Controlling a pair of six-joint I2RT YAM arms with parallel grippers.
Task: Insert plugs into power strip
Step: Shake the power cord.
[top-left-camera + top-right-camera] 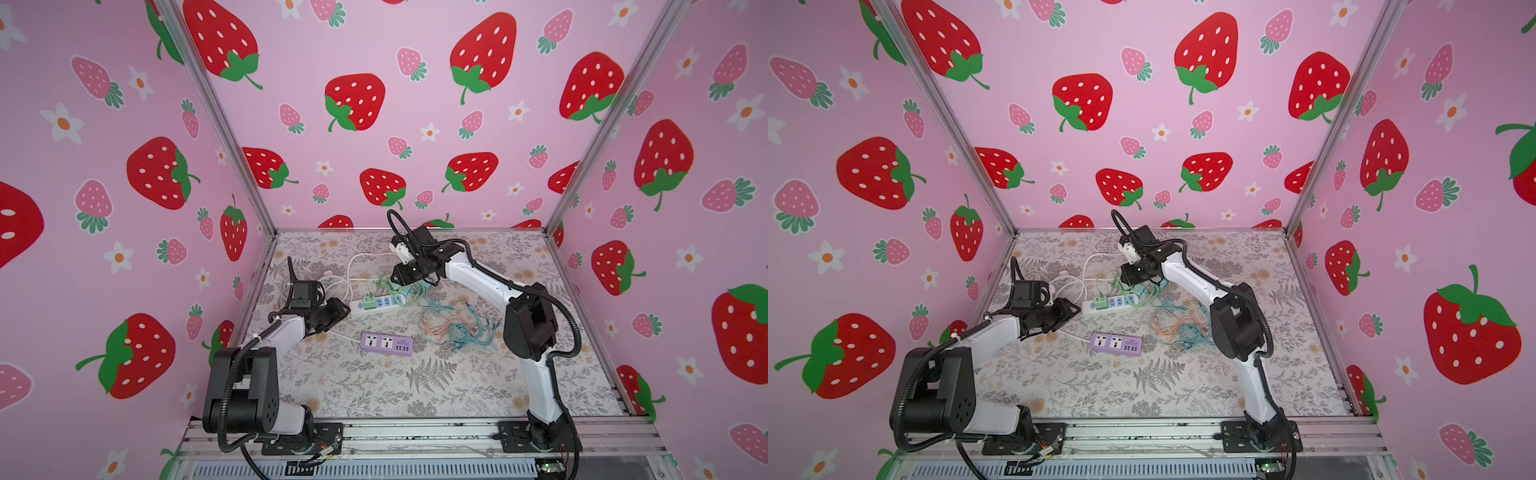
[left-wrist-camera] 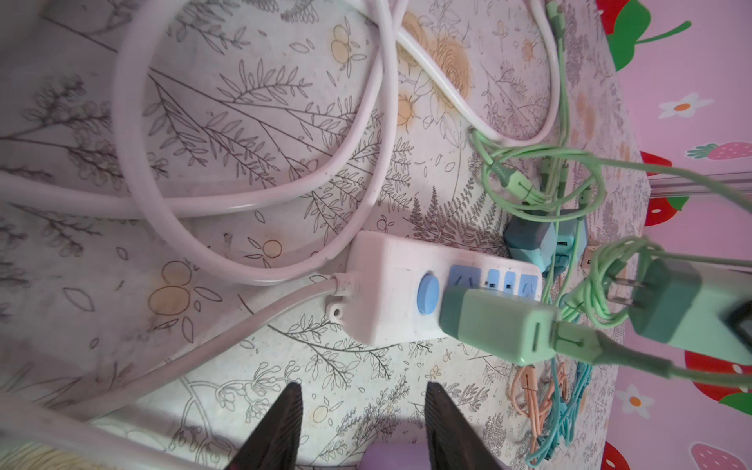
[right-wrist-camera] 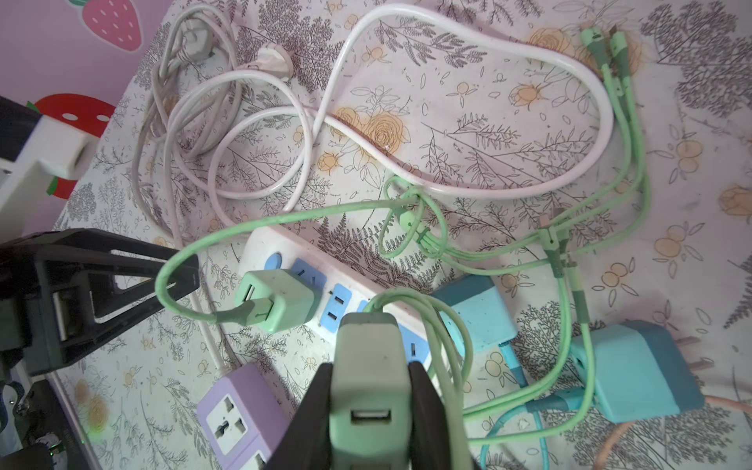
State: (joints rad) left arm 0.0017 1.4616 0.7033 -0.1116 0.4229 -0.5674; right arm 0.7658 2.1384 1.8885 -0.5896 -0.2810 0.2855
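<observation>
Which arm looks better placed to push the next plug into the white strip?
Right. The right gripper is shut on a mint green plug near the free sockets of the white power strip. The left gripper is open and empty beside its switch end.

Robot test booth, strawberry-print walls (image 1: 291, 62)

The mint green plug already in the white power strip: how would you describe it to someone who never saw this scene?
On the floral table, find the white power strip, not the purple one. The mint green plug stands in the socket beside its round blue button. It alone is plugged in: the other mint plug is in the right gripper, the teal plugs lie loose.
</observation>
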